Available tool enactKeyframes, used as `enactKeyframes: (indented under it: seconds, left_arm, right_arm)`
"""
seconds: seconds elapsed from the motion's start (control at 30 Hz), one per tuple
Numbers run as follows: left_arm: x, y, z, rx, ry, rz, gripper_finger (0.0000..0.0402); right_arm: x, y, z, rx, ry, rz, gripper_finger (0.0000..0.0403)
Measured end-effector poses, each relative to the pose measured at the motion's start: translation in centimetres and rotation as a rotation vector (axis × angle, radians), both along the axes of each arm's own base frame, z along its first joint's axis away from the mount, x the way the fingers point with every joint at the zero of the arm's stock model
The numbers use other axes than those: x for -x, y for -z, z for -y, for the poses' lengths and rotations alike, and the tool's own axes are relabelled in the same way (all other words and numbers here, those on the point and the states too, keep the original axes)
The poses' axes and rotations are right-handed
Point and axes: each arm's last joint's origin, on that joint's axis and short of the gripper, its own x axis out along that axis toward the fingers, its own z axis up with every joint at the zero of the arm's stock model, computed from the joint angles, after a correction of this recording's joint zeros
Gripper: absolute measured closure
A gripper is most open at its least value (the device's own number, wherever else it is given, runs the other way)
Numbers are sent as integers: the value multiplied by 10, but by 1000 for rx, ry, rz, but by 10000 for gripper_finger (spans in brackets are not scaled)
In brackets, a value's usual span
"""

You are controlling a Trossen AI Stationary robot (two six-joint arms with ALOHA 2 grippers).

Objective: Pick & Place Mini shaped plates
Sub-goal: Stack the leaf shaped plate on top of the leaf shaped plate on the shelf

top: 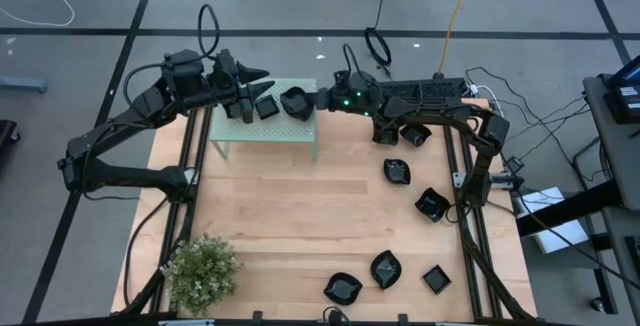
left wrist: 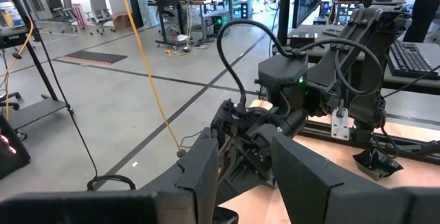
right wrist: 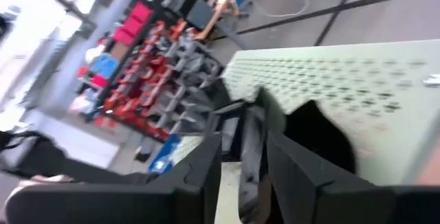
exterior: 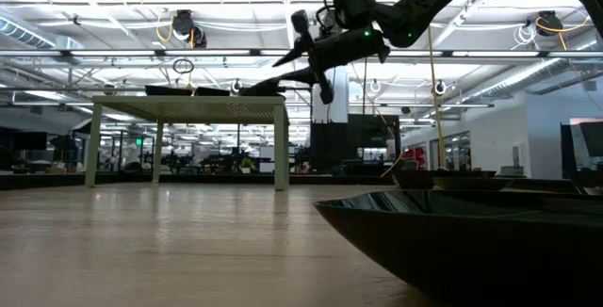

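Your right arm stretches level across the back of the wooden surface [top: 300, 216]. Its gripper [top: 312, 99] is over the pale green perforated stand [top: 262, 134], fingers narrowly apart around a glossy black dish [top: 295, 101]. Your left arm bends in from the other side, gripper [top: 258, 82] part open above a small square black dish [top: 267, 107] on the stand. More black dishes [top: 397, 171] lie scattered on the surface.

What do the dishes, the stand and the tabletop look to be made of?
Dishes: glossy black, likely glazed ceramic or plastic; their rims catch highlights. Stand: pale green, matte, probably painted sheet metal; rows of punched holes show in the right wrist view. Tabletop: light wood, with visible plank grain.
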Motion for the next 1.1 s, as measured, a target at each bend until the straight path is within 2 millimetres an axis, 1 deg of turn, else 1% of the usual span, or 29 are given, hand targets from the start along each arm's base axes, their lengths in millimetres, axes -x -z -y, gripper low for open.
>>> enactKeyframes:
  seconds: [0.2, 0.33, 0.43, 0.6, 0.73, 0.8, 0.9, 1.0, 1.1]
  left_arm:
    - [0, 0, 0, 0, 0, 0, 261]
    - [0, 0, 0, 0, 0, 0, 261]
    - [0, 0, 0, 0, 0, 0, 261]
    - [0, 0, 0, 0, 0, -1, 261]
    - [0, 0, 0, 2, 0, -3, 261]
    - [0, 1, 0, 4, 0, -6, 261]
    - [0, 1, 0, 4, 0, -7, 261]
    - [0, 1, 0, 4, 0, -7, 261]
    - [0, 1, 0, 4, 0, -6, 261]
  right_arm:
    - [-2, 1, -6, -57, -116, 4, 289]
    - [-5, 2, -15, -64, -198, -6, 289]
    - [-6, 2, -17, -65, -243, -5, 289]
    - [-4, 5, -14, -34, -251, -34, 289]
    - [5, 1, -6, -14, -243, -68, 289]
    - [13, -4, -4, 11, -240, -118, 289]
    - [26, -13, -7, 117, -260, -214, 289]
    - [44, -20, -19, 216, -278, -397, 289]
    - [65, -21, -36, 272, -310, -637, 289]
